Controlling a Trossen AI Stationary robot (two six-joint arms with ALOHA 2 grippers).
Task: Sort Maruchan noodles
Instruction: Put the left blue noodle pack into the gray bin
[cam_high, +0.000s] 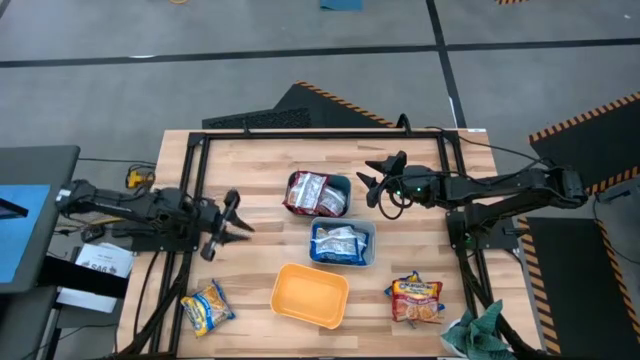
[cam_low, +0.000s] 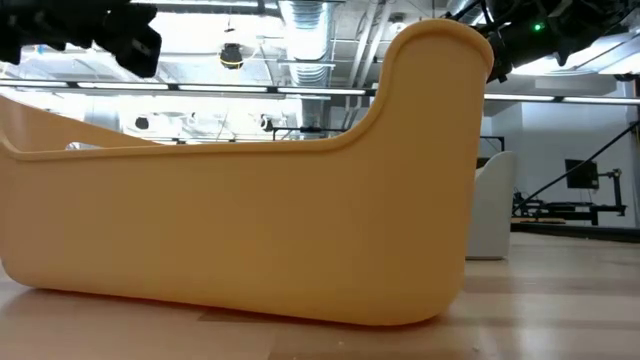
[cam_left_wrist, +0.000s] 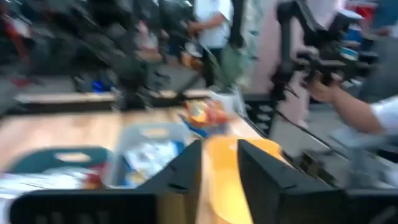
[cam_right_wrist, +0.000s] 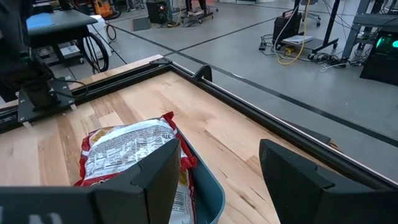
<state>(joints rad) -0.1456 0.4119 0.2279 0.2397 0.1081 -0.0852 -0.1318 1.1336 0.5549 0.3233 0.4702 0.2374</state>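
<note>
Red-silver noodle packets (cam_high: 316, 191) fill the teal tub (cam_high: 343, 184), and blue-white packets (cam_high: 338, 243) lie in the pale-blue tub (cam_high: 368, 232). The orange tub (cam_high: 310, 295) holds nothing. A yellow-orange packet (cam_high: 208, 305) lies flat near the table's near-left corner. Another packet stack (cam_high: 415, 298) lies near-right. My left gripper (cam_high: 240, 215) hovers open left of the tubs. My right gripper (cam_high: 368, 183) hovers open just right of the teal tub; its wrist view shows the red-silver packets (cam_right_wrist: 127, 152) past the fingers.
A dark green cloth (cam_high: 475, 335) sits at the near-right corner. A black frame (cam_high: 300, 132) runs along the table's far and side edges. The orange tub (cam_low: 250, 200) fills the low view. A person's hand (cam_left_wrist: 326, 93) shows beyond the table in the left wrist view.
</note>
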